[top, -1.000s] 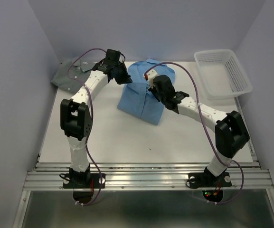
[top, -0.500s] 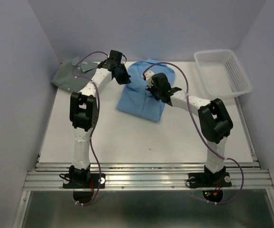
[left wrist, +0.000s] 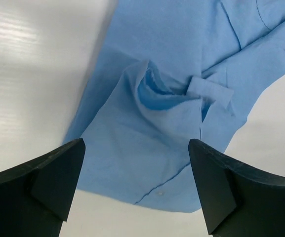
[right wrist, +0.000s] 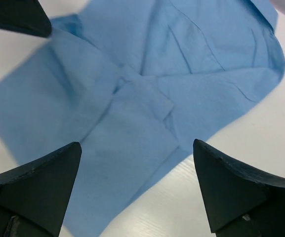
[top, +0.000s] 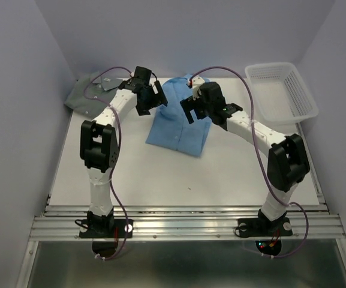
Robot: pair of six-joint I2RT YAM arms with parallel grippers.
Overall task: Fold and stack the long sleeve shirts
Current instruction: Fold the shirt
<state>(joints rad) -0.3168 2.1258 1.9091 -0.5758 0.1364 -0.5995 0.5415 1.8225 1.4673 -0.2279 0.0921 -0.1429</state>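
My left claw [top: 152, 103] and right claw [top: 193, 114] both gape wide, gripping nothing. Just beneath them, spanning the gap between the two, lies the partly folded light sky-blue collared cloth shirt [top: 178, 129]. The rumpled grey-green button-up shirt [top: 84, 95] lies well out beyond my left claw's left side.

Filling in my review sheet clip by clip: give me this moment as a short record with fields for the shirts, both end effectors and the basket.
light blue shirt: partly folded, sleeves laid inward, mid-back of the table
grey-green shirt: far left corner, apart from the blue one
left end effector: open, above the blue shirt's left edge, holding nothing
right end effector: open, above the blue shirt's right side, holding nothing
white mesh basket: far right corner
stack: not yet made
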